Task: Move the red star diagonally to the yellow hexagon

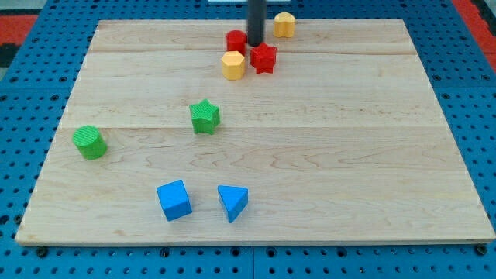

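**Q:** Near the view's top, at the middle of the wooden table (349,155), what is shown?

**A:** A tight cluster is seen. The red star (263,58) sits just to the right of the yellow hexagon (232,65) and slightly above it, very near or touching; contact cannot be confirmed. A second red block (235,40), its shape unclear, lies just above the hexagon. My tip (255,43) is placed between that red block and the star, at the star's upper-left edge.

**Q:** Is anything being gripped?

**A:** No fingers are fitted; only a plain rod is carried, so nothing can be opened or closed.

**Q:** How much of the task is judged done?

**A:** Nearly all. The star is already set diagonally beside the hexagon; at most a small nudge is left.

**Q:** What else is present?

**A:** Another yellow block (284,24) at the top, a green star (204,116), a green cylinder (90,142), a blue cube (173,200) and a blue triangle (232,202), all well apart.
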Available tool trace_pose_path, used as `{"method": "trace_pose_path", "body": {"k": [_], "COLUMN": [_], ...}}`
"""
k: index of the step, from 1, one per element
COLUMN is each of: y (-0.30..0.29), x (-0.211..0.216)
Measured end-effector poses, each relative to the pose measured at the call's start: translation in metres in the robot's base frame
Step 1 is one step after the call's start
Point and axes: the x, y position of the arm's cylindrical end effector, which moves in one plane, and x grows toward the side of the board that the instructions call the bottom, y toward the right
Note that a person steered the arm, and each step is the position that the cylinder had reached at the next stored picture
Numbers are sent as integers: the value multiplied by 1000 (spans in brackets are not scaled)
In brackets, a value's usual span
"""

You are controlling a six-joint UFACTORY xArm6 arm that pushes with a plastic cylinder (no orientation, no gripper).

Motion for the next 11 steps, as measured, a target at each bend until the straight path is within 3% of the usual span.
{"method": "trace_pose_path", "body": {"k": [1,3,4,5,6,8,9,10,11], "y": [-10,67,66,73,94,129,15,-45,12], "x": [25,17,57,66,9,46,77,65,18]}}
